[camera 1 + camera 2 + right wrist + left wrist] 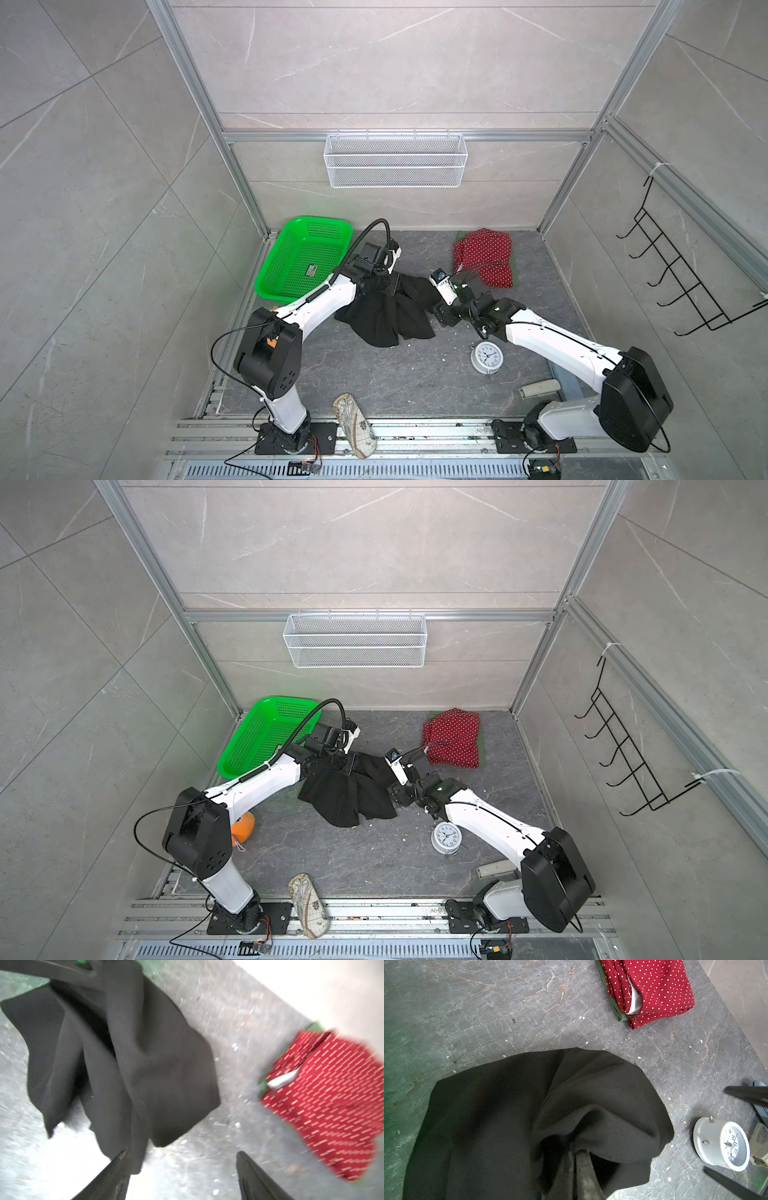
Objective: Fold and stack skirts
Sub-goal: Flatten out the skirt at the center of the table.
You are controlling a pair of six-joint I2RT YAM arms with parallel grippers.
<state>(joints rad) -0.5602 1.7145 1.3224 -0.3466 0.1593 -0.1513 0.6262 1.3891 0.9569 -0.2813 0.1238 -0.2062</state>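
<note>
The black skirt (pixel 384 318) (pixel 347 802) lies crumpled mid-table, one corner lifted. My left gripper (pixel 576 1153) (pixel 390 286) is shut on that raised fold of the black skirt (pixel 519 1109). My right gripper (pixel 181 1152) (pixel 441 315) stands open just right of it. One of its fingers is beside the black skirt's (pixel 128 1053) hanging edge, and nothing lies between the jaws. The right wrist view is blurred. The red polka-dot skirt (pixel 484 257) (pixel 654 989) (pixel 332 1095) lies folded at the back right. It rests on the dark green skirt (pixel 614 1003), of which only an edge shows.
A bright green basket (pixel 299 257) stands at the back left. A white alarm clock (pixel 485 357) lies under the right forearm, with a grey remote (pixel 540 387) nearer the front. A patterned case (pixel 353 424) sits on the front rail. An orange plush (pixel 243 828) lies beneath the left arm.
</note>
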